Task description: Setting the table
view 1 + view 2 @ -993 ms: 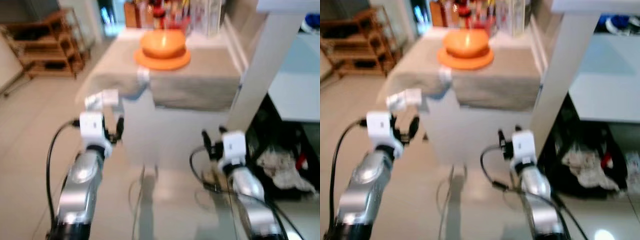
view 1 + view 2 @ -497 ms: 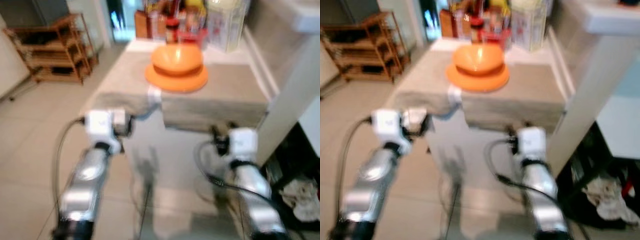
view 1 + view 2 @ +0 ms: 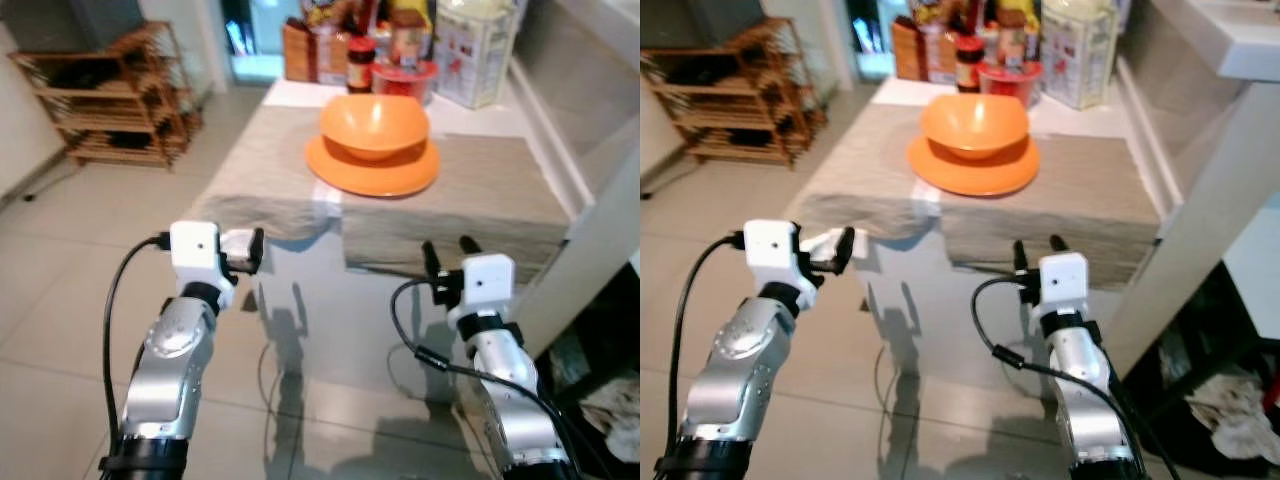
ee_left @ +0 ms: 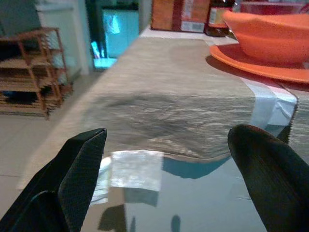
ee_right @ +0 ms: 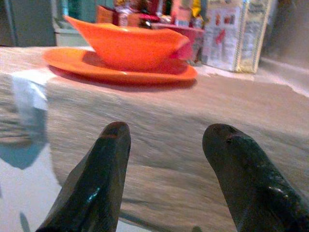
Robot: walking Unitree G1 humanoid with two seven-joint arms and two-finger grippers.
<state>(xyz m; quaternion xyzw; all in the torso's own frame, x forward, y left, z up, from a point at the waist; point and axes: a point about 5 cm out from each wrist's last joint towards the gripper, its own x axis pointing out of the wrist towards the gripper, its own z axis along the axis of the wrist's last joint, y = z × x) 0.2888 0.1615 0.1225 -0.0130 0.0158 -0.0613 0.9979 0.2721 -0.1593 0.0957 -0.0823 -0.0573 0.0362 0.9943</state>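
You see both pincers spread wide: left pincer (image 3: 243,250) and right pincer (image 3: 449,252) hover before the counter (image 3: 480,190), orange bowl (image 3: 374,125) at 12 o'clock.

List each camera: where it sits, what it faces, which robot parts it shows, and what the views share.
Left eye, head: looks down at the table; left gripper, right gripper.
Right eye: the same scene.
Left wrist: faces the table edge past its open fingers.
Right wrist: faces the orange bowl on the orange plate.
All share the bowl, plate and grey cloth.
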